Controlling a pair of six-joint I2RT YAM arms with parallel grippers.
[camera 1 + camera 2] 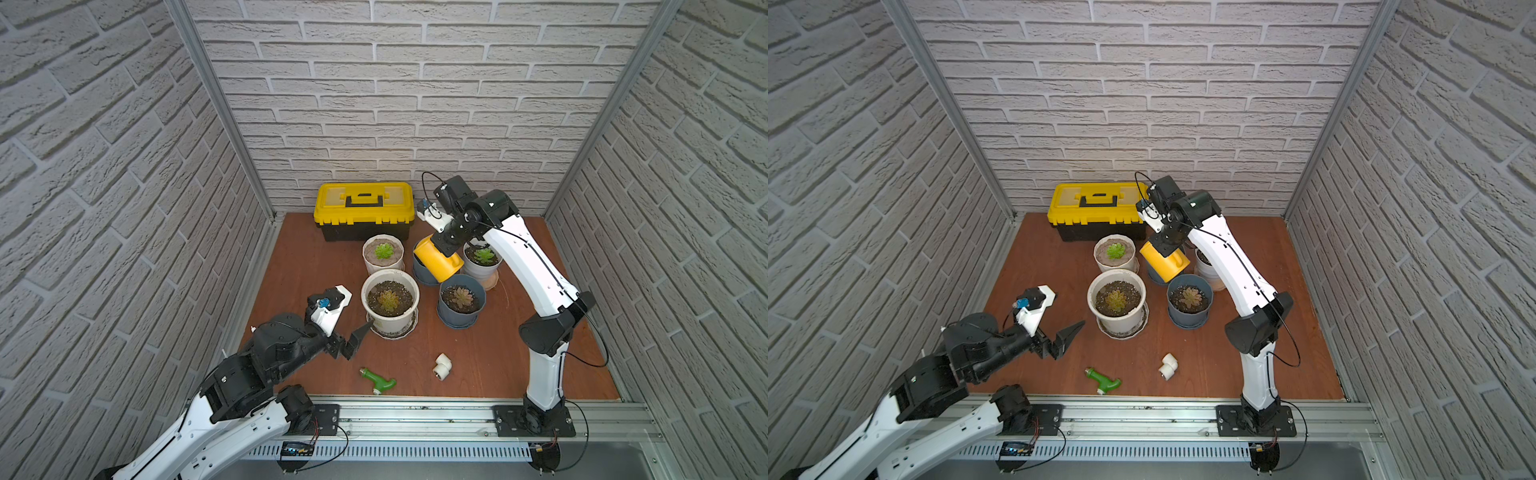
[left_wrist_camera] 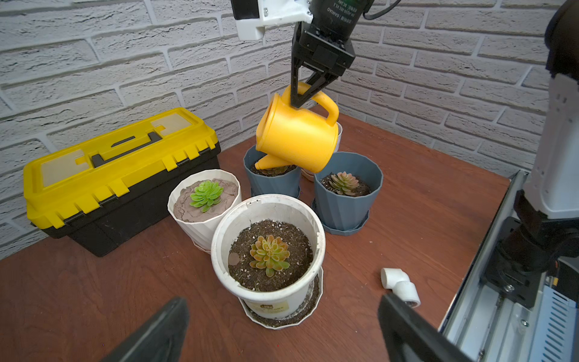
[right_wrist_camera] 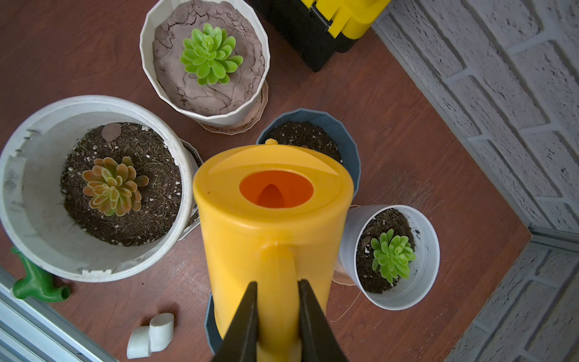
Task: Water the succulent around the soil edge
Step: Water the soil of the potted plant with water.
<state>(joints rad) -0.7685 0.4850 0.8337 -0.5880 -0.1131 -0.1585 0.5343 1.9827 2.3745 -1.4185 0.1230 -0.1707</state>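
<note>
**Can tipped over the blue pot by the toolbox**

In both top views, the yellow watering can (image 1: 436, 259) is seen held aloft by the right tool (image 1: 446, 245). It hangs just in front of the toolbox (image 1: 363, 208), at the end nearer the right arm. The can is tilted, and a blue pot (image 1: 422, 276) is largely covered by it. The left tool (image 1: 1069, 336) is held empty with jaws spread wide, well out from the toolbox and past the large white pot (image 1: 1091, 296).

In the left wrist view, the can's handle (image 2: 332, 103) is seen pinched between the narrowly set jaws of the right tool. The spout (image 2: 271, 161) is dipped inside the rim of the blue pot, low over its soil. The succulent there is mostly hidden, and no stream of water can be made out.

In the right wrist view, the can's long axis is shown running from the gripped handle straight away from the tool. The spout tip (image 3: 271, 141) ends over the soil (image 3: 300, 134), near the pot's rim. The coming move is judged to turn on this: the spout must be carried round the rim, not inward over the plant. Only the right arm is placed for it.
</note>
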